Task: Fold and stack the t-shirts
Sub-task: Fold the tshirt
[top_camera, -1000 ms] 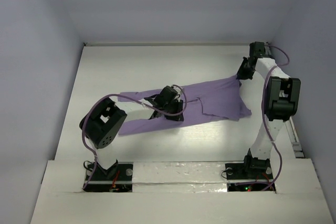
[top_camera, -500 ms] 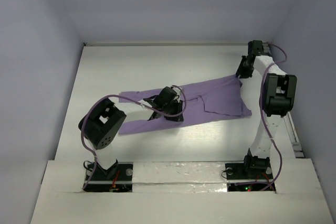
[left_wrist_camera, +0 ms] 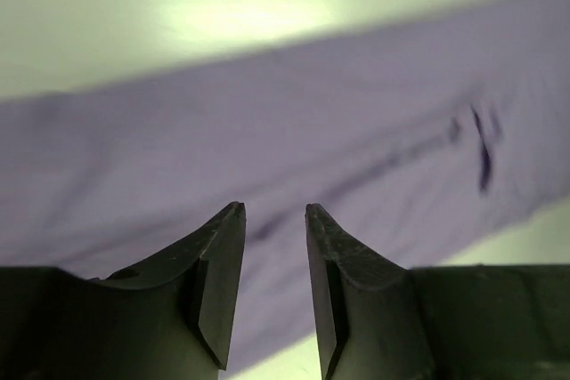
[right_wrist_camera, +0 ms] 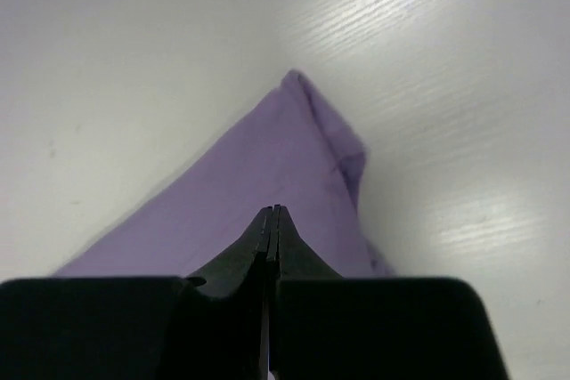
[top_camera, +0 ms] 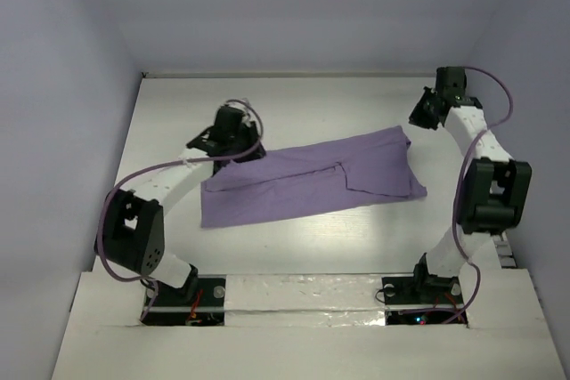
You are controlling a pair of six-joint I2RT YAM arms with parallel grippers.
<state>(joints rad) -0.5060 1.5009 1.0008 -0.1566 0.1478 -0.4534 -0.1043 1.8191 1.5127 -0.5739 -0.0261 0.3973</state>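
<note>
The lavender t-shirt (top_camera: 312, 182) lies on the white table (top_camera: 303, 242) as a long flat band running from near left to far right, with a fold line in its middle. My left gripper (top_camera: 233, 138) hovers over the band's far left end, open and empty; the cloth (left_wrist_camera: 267, 122) fills the left wrist view under the left gripper (left_wrist_camera: 272, 211). My right gripper (top_camera: 417, 120) is shut just beyond the shirt's far right corner (right_wrist_camera: 298, 95). In the right wrist view the right gripper (right_wrist_camera: 272, 211) has its jaws pressed together above the cloth, with none between them.
Pale walls enclose the table at the back (top_camera: 294, 24), left (top_camera: 62, 131) and right (top_camera: 534, 86). A metal rail (top_camera: 503, 242) runs along the right edge. Both arm bases (top_camera: 187, 295) sit on the near ledge.
My left gripper has left the middle of the shirt and moved to the far left, now open. The shirt has settled flatter. My right gripper lifted, off the corner.
</note>
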